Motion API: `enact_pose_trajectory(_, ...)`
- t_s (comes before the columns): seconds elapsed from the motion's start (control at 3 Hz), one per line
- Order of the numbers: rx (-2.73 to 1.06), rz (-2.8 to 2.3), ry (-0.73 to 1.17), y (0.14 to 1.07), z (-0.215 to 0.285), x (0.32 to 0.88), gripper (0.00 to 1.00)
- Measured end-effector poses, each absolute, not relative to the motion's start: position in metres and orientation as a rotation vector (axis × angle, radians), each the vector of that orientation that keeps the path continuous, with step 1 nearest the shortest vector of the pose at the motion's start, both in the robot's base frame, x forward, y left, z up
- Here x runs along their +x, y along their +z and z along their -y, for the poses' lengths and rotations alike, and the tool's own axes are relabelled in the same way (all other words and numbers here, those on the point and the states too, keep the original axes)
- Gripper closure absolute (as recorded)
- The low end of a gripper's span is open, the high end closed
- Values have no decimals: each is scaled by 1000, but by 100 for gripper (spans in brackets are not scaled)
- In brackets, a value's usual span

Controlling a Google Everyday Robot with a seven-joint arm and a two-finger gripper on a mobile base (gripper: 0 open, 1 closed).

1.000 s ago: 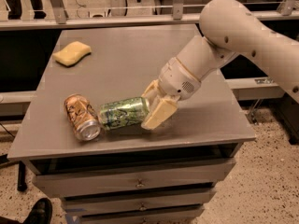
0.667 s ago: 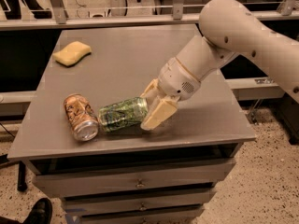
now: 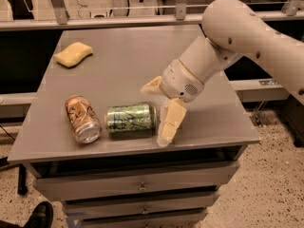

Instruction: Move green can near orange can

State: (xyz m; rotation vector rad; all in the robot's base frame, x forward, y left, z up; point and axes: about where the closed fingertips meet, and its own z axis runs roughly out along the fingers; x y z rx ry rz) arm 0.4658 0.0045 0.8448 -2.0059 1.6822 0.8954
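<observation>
One release done: the hand (image 3: 157,112), spread open just beside the green can (image 3: 130,119), has left it near the orange can (image 3: 82,118).

No word, brand or number can be read anywhere. The green can (image 3: 130,120), lying on its side on the worktop (image 3: 123,56), carries dark scrawled marks on its pale green label, but they do not resolve into letters. The orange can (image 3: 83,119), lying just beside it on the left, shows dark curling marks, likewise unreadable. The gripper (image 3: 154,113) hangs just right of the green can, jaws standing apart, with no legible lettering on it.
</observation>
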Motion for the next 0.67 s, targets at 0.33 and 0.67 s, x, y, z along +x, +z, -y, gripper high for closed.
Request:
enact_pose_trajectory(0.33,-1981,-1700,876,847,3,472,0)
enact_pose_trajectory(0.67,-1893,-1727,802,862,31,502,0)
